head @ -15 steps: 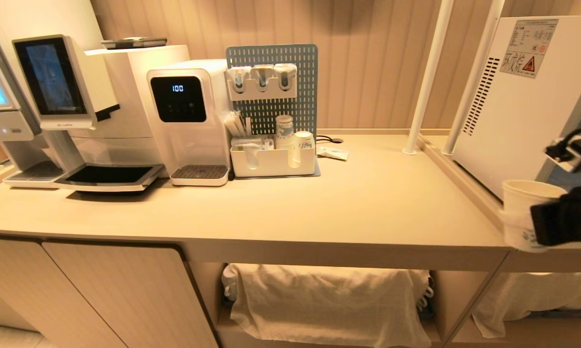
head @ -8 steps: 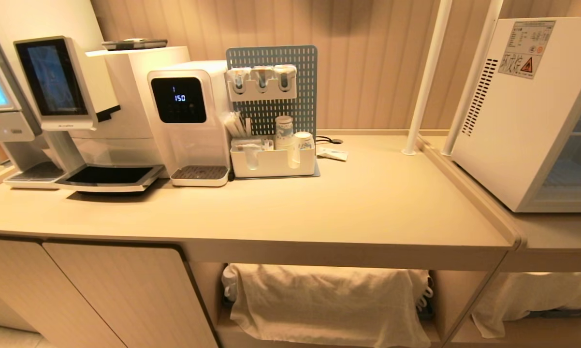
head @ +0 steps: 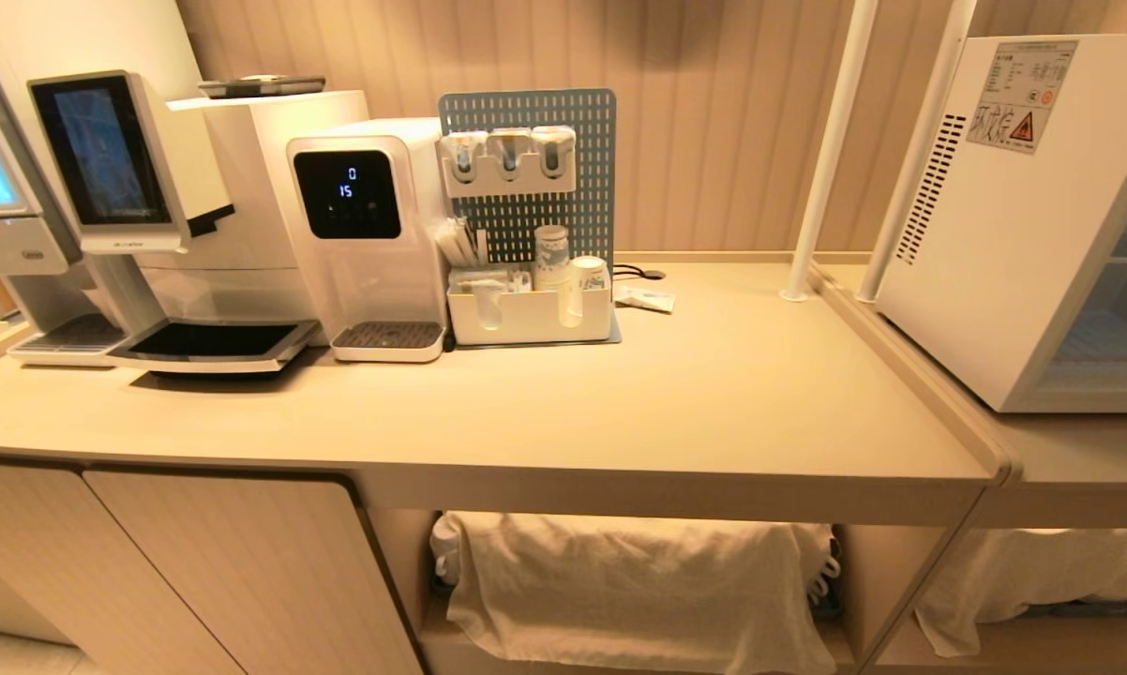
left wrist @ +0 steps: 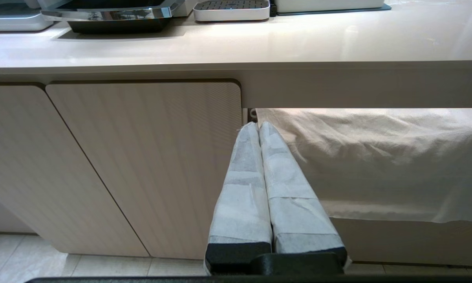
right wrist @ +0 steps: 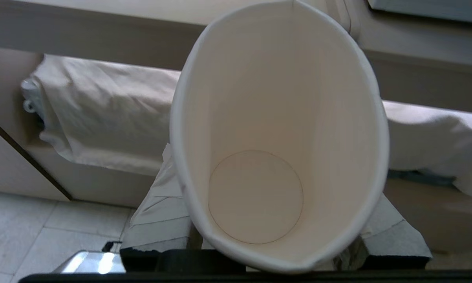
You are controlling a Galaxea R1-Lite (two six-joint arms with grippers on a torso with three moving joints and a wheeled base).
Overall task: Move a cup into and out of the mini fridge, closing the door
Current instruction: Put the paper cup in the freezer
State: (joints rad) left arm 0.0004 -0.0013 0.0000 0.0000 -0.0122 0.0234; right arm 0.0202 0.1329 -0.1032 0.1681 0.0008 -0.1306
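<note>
Right claw (right wrist: 275, 243) pinches the cup (right wrist: 277, 137) below the tabletop (right wrist: 102, 23) edge; left claw (left wrist: 258, 127) pressed together, idle. Keep the squeeze light and the cup upright.

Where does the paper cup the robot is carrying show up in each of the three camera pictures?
Head view: the cup is not in it.
Left wrist view: not in it; only the shut left gripper before the cabinet.
Right wrist view: the cup fills the middle, seen from its open mouth, clamped in the right gripper.
Shared landmark: the white cloth hanging under the counter.
</note>
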